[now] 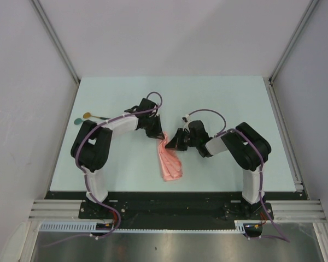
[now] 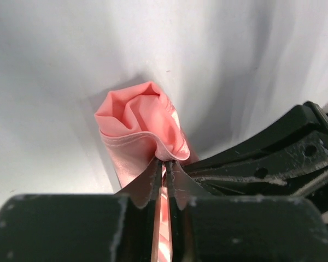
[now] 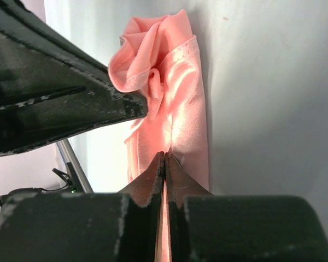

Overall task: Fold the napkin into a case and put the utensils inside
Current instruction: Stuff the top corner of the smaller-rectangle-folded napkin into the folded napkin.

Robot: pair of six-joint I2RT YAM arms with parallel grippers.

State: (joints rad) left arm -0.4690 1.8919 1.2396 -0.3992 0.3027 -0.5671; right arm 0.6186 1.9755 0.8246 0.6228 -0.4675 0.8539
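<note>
Napkin (image 1: 170, 164) lies as a rumpled narrow strip mid-frame, left fingers (image 2: 145, 188) and right fingers (image 3: 145, 188) both pinched tight on its upper end. Spoons (image 1: 91, 117) wait upper left, not yet inside.

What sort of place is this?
Probably a lab test cell: a table walled by plain white panels, a left arm and right arm bolted beside a metal rail, with just a napkin and two spoons as props.

Lab cell: white panels (image 1: 169, 33), aluminium rails (image 1: 54, 210).
</note>
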